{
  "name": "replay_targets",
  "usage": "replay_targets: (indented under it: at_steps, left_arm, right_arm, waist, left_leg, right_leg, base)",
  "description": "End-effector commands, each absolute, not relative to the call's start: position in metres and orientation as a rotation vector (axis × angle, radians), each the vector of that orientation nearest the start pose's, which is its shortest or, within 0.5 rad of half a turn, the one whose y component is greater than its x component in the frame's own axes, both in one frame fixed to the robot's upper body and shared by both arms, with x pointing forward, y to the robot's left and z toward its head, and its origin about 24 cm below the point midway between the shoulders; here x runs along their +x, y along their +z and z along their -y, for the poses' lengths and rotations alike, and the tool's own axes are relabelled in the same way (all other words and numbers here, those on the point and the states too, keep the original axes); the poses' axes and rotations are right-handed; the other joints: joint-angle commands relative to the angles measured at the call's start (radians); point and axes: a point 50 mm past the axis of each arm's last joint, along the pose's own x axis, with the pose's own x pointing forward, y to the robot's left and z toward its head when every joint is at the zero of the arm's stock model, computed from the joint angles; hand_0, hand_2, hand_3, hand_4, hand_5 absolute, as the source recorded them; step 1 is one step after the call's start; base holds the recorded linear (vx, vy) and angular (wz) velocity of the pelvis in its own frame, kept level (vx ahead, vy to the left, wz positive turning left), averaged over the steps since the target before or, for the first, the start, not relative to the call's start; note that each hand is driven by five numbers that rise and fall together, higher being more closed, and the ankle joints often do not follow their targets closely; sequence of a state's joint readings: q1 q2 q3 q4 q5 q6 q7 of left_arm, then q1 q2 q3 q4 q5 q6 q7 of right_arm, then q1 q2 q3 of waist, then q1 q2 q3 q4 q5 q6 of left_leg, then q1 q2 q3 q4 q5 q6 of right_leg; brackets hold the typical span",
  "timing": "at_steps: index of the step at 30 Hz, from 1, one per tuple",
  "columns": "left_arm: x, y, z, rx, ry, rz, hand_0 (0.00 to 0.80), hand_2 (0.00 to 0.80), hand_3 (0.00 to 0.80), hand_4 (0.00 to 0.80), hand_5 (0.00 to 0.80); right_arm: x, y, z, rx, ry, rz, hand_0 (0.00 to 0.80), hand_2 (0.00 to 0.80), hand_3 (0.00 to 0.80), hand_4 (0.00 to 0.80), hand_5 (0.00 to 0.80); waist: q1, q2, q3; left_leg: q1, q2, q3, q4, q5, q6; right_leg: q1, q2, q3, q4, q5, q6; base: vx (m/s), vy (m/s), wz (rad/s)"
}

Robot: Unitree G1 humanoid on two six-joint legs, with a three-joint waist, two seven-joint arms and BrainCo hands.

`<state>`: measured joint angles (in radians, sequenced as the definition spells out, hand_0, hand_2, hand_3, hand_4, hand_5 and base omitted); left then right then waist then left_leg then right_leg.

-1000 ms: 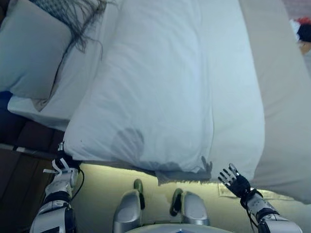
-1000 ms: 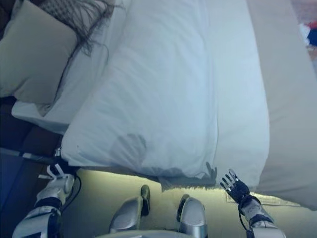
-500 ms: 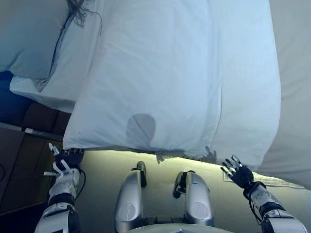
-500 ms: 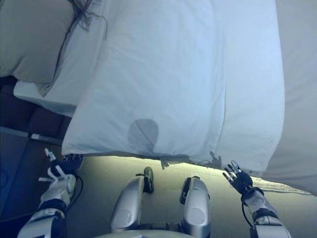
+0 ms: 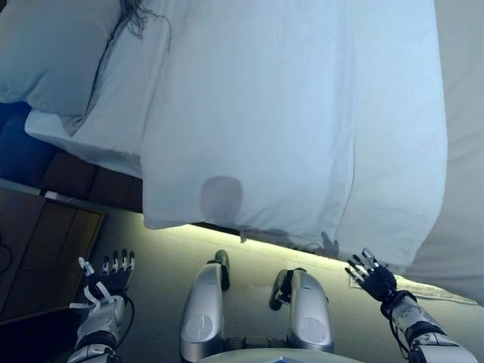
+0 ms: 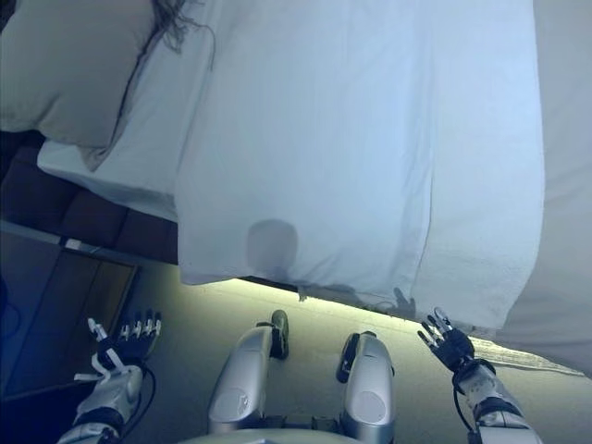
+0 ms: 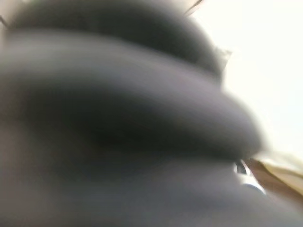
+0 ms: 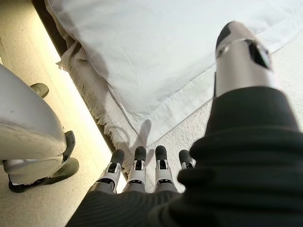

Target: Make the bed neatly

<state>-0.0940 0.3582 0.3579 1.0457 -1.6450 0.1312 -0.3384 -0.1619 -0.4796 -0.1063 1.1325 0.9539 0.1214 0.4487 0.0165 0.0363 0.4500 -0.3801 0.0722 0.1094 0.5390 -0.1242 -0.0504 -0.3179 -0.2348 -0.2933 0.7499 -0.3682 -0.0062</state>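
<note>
We count one bed [image 5: 454, 151], one white duvet [image 5: 257, 113] spread across it, and one pillow at the upper left of the frame — a grey-green pillow [image 5: 53, 53] lying on the white sheet [image 5: 113, 113]. A dark fringe [image 5: 140, 11] shows at the top edge, beside the grey-green pillow. The duvet fills the middle of the frame, its near edge hanging over the bed's side above the pale floor [image 5: 166, 257]. A beige blanket [image 8: 94, 109] with a frayed edge lies under it, showing past the duvet's lower right corner.

Both hands hang low and clear of the bedding. Our left hand [image 5: 106, 278] sits at the lower left, fingers straight and spread, holding nothing. Our right hand [image 5: 373, 277] sits at the lower right, just below the duvet's corner — fingers likewise straight and fanned, empty. A dark wooden cabinet [image 5: 45, 257] stands at the left edge of the frame.
</note>
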Motion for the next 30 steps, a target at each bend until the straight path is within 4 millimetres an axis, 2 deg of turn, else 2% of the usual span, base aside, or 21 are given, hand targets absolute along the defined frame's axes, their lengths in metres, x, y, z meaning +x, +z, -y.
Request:
replay_targets:
  at_steps: [1, 3, 5, 6, 11, 16, 18, 22, 26, 28, 30]
  left_arm:
    - [0.161, -0.088, -0.317, -1.437, 0.611, -0.043, 0.000, 0.000, 0.000, 0.000, 0.000]
    - [0.170, -0.082, -0.310, -1.445, 0.505, 0.001, 0.000, 0.000, 0.000, 0.000, 0.000]
    - [0.183, -0.071, -0.297, -1.428, 0.326, 0.059, 0.000, 0.000, 0.000, 0.000, 0.000]
    - [0.184, -0.070, -0.297, -1.425, 0.320, 0.065, 0.000, 0.000, 0.000, 0.000, 0.000]
    - [0.206, -0.047, -0.279, -1.363, 0.027, 0.155, 0.000, 0.000, 0.000, 0.000, 0.000]
    - [0.221, -0.039, -0.271, -1.273, -0.092, 0.071, 0.000, 0.000, 0.000, 0.000, 0.000]
    - [0.223, -0.045, -0.265, -1.154, -0.113, -0.051, 0.000, 0.000, 0.000, 0.000, 0.000]
    - [0.205, -0.074, -0.255, -0.927, -0.069, -0.345, 0.000, 0.000, 0.000, 0.000, 0.000]
    - [0.189, -0.095, -0.250, -0.862, -0.011, -0.513, 0.000, 0.000, 0.000, 0.000, 0.000]
    - [0.171, -0.112, -0.244, -0.798, 0.020, -0.633, 0.000, 0.000, 0.000, 0.000, 0.000]
    - [0.158, -0.122, -0.241, -0.794, 0.052, -0.678, 0.000, 0.000, 0.000, 0.000, 0.000]
  right_arm:
    - [0.178, -0.096, 0.304, 0.721, -0.290, -0.641, 0.000, 0.000, 0.000, 0.000, 0.000]
    - [0.176, -0.097, 0.303, 0.720, -0.289, -0.651, 0.000, 0.000, 0.000, 0.000, 0.000]
    - [0.173, -0.099, 0.302, 0.717, -0.289, -0.664, 0.000, 0.000, 0.000, 0.000, 0.000]
    - [0.173, -0.099, 0.302, 0.716, -0.289, -0.665, 0.000, 0.000, 0.000, 0.000, 0.000]
    - [0.167, -0.103, 0.300, 0.693, -0.285, -0.687, 0.000, 0.000, 0.000, 0.000, 0.000]
    - [0.164, -0.108, 0.296, 0.703, -0.283, -0.717, 0.000, 0.000, 0.000, 0.000, 0.000]
    - [0.163, -0.112, 0.286, 0.719, -0.266, -0.734, 0.000, 0.000, 0.000, 0.000, 0.000]
    - [0.156, -0.120, 0.268, 0.738, -0.224, -0.761, 0.000, 0.000, 0.000, 0.000, 0.000]
    - [0.139, -0.129, 0.266, 0.719, -0.209, -0.823, 0.000, 0.000, 0.000, 0.000, 0.000]
    - [0.127, -0.135, 0.260, 0.701, -0.205, -0.868, 0.000, 0.000, 0.000, 0.000, 0.000]
    - [0.119, -0.140, 0.255, 0.673, -0.181, -0.914, 0.000, 0.000, 0.000, 0.000, 0.000]
  waist:
    - [0.019, -0.032, -0.059]
    - [0.019, -0.034, -0.064]
    - [0.020, -0.035, -0.071]
    - [0.020, -0.035, -0.072]
    - [0.022, -0.038, -0.077]
    - [0.016, -0.046, -0.090]
    - [0.007, -0.051, -0.104]
    - [-0.010, -0.050, -0.153]
    - [-0.019, -0.045, -0.213]
    - [-0.021, -0.044, -0.260]
    - [-0.022, -0.044, -0.287]
  left_leg:
    - [0.042, -0.006, 0.036, 0.122, -0.151, 0.043]
    - [0.052, -0.008, 0.034, 0.110, -0.146, 0.043]
    - [0.066, -0.009, 0.030, 0.092, -0.137, 0.043]
    - [0.067, -0.009, 0.030, 0.091, -0.136, 0.043]
    - [0.064, -0.005, 0.029, 0.096, -0.140, 0.046]
    - [0.070, 0.000, 0.030, 0.088, -0.139, 0.051]
    - [0.094, 0.001, 0.029, 0.041, -0.117, 0.049]
    - [0.185, -0.004, 0.043, -0.131, -0.035, 0.032]
    - [0.273, -0.013, 0.057, -0.267, 0.013, 0.015]
    - [0.321, -0.019, 0.061, -0.351, 0.042, 0.006]
    - [0.361, -0.019, 0.066, -0.411, 0.059, 0.002]
  right_leg:
    - [-0.018, -0.008, 0.090, -0.143, 0.190, 0.065]
    - [-0.008, -0.004, 0.091, -0.153, 0.193, 0.064]
    - [0.009, 0.000, 0.090, -0.174, 0.202, 0.065]
    - [0.010, 0.000, 0.090, -0.176, 0.203, 0.065]
    - [0.005, -0.001, 0.093, -0.170, 0.207, 0.068]
    - [-0.004, 0.004, 0.105, -0.165, 0.212, 0.073]
    - [0.006, 0.009, 0.116, -0.203, 0.236, 0.086]
    - [0.084, 0.019, 0.113, -0.369, 0.303, 0.114]
    - [0.190, 0.034, 0.092, -0.520, 0.337, 0.122]
    - [0.246, 0.047, 0.083, -0.600, 0.356, 0.126]
    - [0.286, 0.056, 0.076, -0.653, 0.371, 0.128]
  base:
    - [0.058, -0.016, -0.02]
    - [0.066, -0.007, -0.01]
    - [0.069, -0.001, 0.01]
    - [0.053, 0.003, 0.03]
    - [0.055, 0.008, 0.01]
    - [0.074, -0.002, -0.03]
    - [0.088, -0.031, -0.11]
    - [0.120, -0.039, -0.21]
    - [0.196, -0.044, -0.16]
    - [0.207, -0.065, -0.05]
    - [0.154, -0.069, 0.00]
